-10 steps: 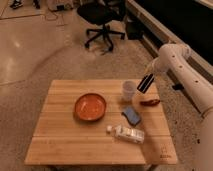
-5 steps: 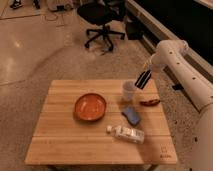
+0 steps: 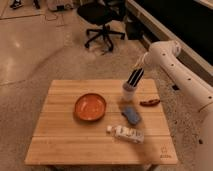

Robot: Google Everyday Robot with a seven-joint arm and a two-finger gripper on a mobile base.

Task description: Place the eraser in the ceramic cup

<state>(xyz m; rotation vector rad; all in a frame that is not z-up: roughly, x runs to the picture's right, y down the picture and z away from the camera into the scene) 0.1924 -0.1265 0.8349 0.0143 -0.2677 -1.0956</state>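
My gripper's fingers are black with thin white stripes, tilted with their lower ends at the mouth of the white ceramic cup. The cup stands on the wooden table right of the middle, near the far edge. My gripper is at the end of the white arm coming in from the right, directly above the cup, and it is opening.
An orange bowl sits left of the cup. A flat blue pad lies in front of the cup, a clear plastic bottle lies nearer the front, and a small red-brown object lies to the right. A black office chair stands behind the table.
My gripper has moved left, from right of the cup to directly above it, and its fingertips now meet the cup's mouth.
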